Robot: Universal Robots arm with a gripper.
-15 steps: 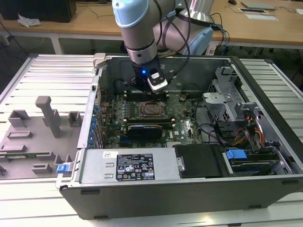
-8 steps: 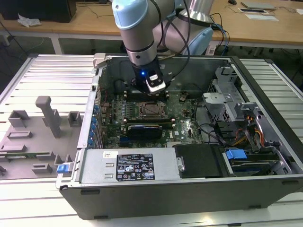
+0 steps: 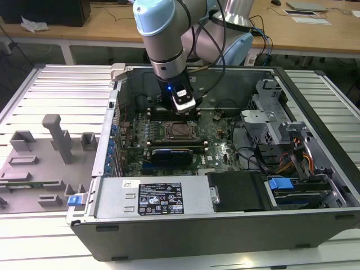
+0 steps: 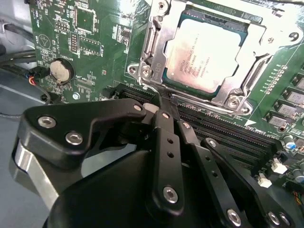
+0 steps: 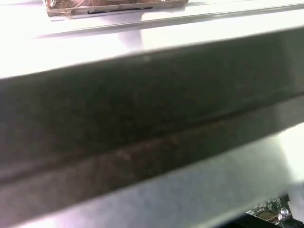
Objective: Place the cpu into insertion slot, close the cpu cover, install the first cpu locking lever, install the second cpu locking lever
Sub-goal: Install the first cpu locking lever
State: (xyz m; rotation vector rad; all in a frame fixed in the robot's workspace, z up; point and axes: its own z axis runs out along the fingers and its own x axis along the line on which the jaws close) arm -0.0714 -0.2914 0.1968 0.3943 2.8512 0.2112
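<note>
Cpu (image 4: 206,52) lies flat in the insertion slot (image 3: 169,131), pale metal top upward, in the middle of the green motherboard (image 4: 95,52) inside the open computer case (image 3: 225,225). The cpu cover (image 4: 159,42) is folded down over it, so the chip's top shows through the frame's square window and the silver plate lies on its edges. In the second wrist view the gripper (image 4: 159,105) hangs just beside one corner of the socket, well inside the case, with its black fingers (image 4: 166,137) drawn together until the tips meet. A thin silver rod (image 4: 151,89) lies at that corner, right at the tips, but whether they pinch it or only touch it I cannot tell. Nothing else is in their grasp. Long black memory slots (image 4: 228,137) run beside the socket under the fingers, and a round coin battery (image 4: 61,70) sits on the board well apart from the chip. In the exterior view the arm (image 3: 163,39) comes down from the far side to just behind the socket, and a long black expansion card (image 3: 171,153) lies across the board on the near side of it. The case rests on a slatted metal table (image 3: 56,90), with a grey fixture tray (image 3: 34,169) on the exterior view's left. In the first wrist view a dark blurred band (image 5: 142,118) crosses the picture, with a corner of circuit board (image 5: 266,216) beyond it.
</note>
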